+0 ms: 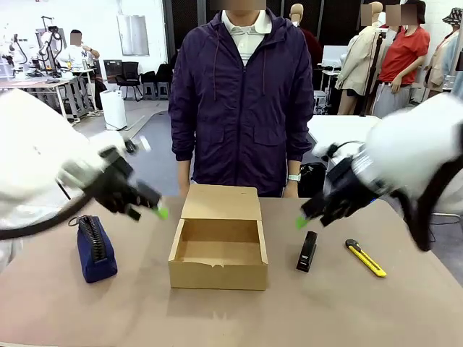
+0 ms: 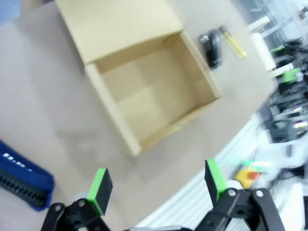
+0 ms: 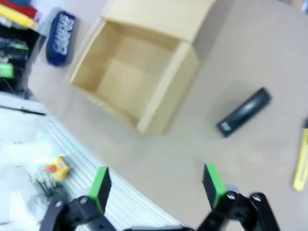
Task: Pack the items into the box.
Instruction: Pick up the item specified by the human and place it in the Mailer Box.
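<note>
A shallow brown cardboard box (image 1: 217,275) stands in the middle of the table (image 1: 362,318). Its hinged flap lid is open and lies back toward the far side, so the bare cardboard floor is visible. To the right of the box, near it but not touching, a small black stapler (image 1: 307,251) lies on the table with its long side pointing toward the far edge. Farther right, apart from the stapler, a slim yellow utility knife with a black tip (image 1: 365,258) lies at an angle. To the left of the box there is a navy blue zip pouch (image 1: 96,248), well apart from it.

The left gripper (image 2: 156,184) hangs above the table between the pouch and the box. Its jaws are spread wide, the green pads (image 2: 100,185) far from each other, and nothing is between them. The right gripper (image 3: 156,183) hangs above the stapler, just to the right of the box. Its jaws are also spread wide and it holds nothing. Both arms look blurred in the front view.

A person in a dark purple jacket (image 1: 242,101) stands at the far side, just behind the open lid; I can only partly see the hands.
</note>
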Tool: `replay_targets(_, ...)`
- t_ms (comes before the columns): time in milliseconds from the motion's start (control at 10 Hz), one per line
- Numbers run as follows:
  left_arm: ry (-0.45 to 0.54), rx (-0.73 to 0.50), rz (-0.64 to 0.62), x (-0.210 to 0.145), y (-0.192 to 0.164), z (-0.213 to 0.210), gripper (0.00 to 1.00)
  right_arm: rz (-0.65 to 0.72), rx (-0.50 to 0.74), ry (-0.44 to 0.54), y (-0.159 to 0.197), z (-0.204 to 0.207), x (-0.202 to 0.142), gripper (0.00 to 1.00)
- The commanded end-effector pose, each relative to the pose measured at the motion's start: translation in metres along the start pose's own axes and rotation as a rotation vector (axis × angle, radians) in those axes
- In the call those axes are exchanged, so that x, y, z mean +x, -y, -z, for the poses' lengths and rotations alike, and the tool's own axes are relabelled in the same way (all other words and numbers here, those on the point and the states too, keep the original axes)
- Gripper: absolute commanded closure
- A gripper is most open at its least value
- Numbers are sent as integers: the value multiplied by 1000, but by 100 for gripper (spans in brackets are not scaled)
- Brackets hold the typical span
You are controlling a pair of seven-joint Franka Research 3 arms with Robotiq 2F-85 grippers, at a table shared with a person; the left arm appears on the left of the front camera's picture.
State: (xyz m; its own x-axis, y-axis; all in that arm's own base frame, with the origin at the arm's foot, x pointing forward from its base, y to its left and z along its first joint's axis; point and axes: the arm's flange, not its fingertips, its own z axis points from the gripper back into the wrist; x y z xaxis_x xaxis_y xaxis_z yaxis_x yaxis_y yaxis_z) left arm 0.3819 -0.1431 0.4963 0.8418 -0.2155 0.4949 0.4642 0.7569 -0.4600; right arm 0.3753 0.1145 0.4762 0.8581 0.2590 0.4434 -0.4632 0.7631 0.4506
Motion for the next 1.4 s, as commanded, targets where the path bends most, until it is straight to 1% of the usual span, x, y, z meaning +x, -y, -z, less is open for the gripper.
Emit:
replay_targets(0, 121, -213, -92, 0, -35, -74, 0, 102, 259, 113, 44, -79, -24, 0)
replay_targets(100, 209, -313, -154, -15, -58, -116, 0, 193, 322, 204, 71, -115, -52, 0)
replay_targets(200, 302, -349, -247, -34, -89, -157, 0, 310, 350, 326, 101, -144, -86, 0)
replay_targets(300, 409, -384, -355, -73, -127, -192, 0, 446, 367, 467, 139, -166, -130, 0)
replay_targets(400, 469, -399, -467, -105, -159, -212, 0, 570, 370, 566, 169, -175, -166, 0)
replay_targets(500, 533, -437, -561, -140, -188, -223, 0, 658, 392, 633, 193, -176, -199, 0)
replay_targets(600, 594, -458, -605, -168, -203, -225, 0, 720, 408, 681, 209, -173, -219, 0)
replay_targets(700, 633, -462, -641, -188, -220, -220, 0, 774, 408, 705, 217, -161, -235, 0)
replay_targets(800, 595, -437, -651, -189, -224, -208, 0, 807, 359, 696, 218, -156, -238, 0)
replay_targets(900, 599, -433, -646, -191, -218, -244, 0, 789, 369, 671, 247, -220, -230, 0)
replay_targets(1300, 599, -433, -646, -191, -218, -244, 0, 789, 369, 671, 247, -220, -230, 0)
